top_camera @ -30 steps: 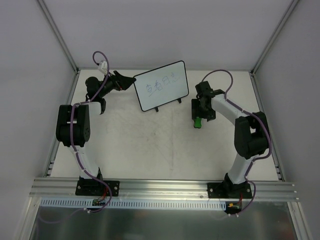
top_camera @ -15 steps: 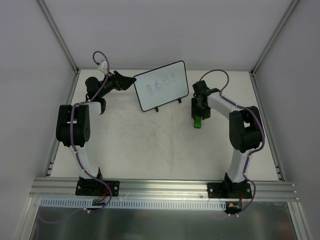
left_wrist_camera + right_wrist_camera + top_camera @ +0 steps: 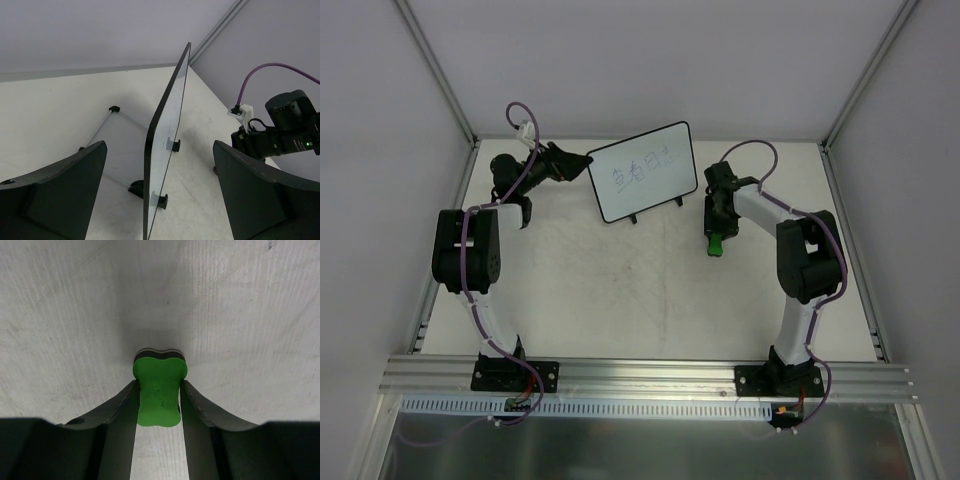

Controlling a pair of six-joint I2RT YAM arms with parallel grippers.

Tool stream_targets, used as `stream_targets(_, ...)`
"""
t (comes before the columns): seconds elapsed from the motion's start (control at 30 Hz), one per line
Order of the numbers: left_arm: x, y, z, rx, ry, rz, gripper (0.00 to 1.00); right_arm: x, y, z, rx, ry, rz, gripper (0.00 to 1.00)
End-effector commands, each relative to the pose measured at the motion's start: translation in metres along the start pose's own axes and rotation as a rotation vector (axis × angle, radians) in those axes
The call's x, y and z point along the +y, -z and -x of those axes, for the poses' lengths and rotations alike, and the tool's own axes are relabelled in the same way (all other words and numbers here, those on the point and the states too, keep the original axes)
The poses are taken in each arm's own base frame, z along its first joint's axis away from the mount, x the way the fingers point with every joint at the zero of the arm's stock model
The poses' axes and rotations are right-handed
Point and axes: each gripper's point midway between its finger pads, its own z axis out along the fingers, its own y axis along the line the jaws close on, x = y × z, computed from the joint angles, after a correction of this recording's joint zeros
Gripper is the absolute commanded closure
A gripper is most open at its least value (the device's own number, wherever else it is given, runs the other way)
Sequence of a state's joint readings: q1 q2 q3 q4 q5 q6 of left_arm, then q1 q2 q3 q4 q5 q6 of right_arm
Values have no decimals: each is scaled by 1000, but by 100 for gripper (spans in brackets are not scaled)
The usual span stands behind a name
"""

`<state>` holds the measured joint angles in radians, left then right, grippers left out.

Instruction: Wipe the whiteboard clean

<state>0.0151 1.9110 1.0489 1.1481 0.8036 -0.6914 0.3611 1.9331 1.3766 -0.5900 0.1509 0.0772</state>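
Note:
The whiteboard (image 3: 643, 172) stands tilted on two black feet at the back middle, with blue writing on its face. In the left wrist view the whiteboard (image 3: 167, 145) shows edge-on between my fingers (image 3: 60, 190). My left gripper (image 3: 582, 163) is open, astride the board's left edge, with a gap on each side. The green eraser (image 3: 716, 243) lies on the table to the right of the board. My right gripper (image 3: 716, 236) points down on it. In the right wrist view the eraser (image 3: 159, 395) sits pinched at its waist between both fingers of my right gripper (image 3: 159, 384).
The white table (image 3: 620, 290) is walled by grey panels at the back and both sides. A metal rail (image 3: 650, 375) carrying both arm bases runs along the near edge. In the left wrist view the right arm (image 3: 285, 130) shows beyond the board.
My right gripper has closed onto the green eraser, and the right arm's elbow has swung in toward the left. The left arm and the whiteboard have stayed put.

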Motion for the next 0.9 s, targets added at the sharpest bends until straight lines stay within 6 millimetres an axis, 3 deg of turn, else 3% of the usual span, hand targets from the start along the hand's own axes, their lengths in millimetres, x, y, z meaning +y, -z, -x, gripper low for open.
stream_targets(0.0, -12, -1, 18, -41, -90, -68, 11, 1, 2, 7, -23, -18, -18, 60)
stream_targets(0.07, -12, -1, 16, -39, -90, -67, 12, 2, 1, 5, -19, -22, -17, 55)
stream_targets(0.47, -12, 0, 14, -41, -87, -73, 11, 1, 0, -3, -17, -22, -51, 50)
stream_targets(0.87, -13, 0, 15, -49, -89, -83, 11, -5, -1, -11, -27, -33, -86, 52)
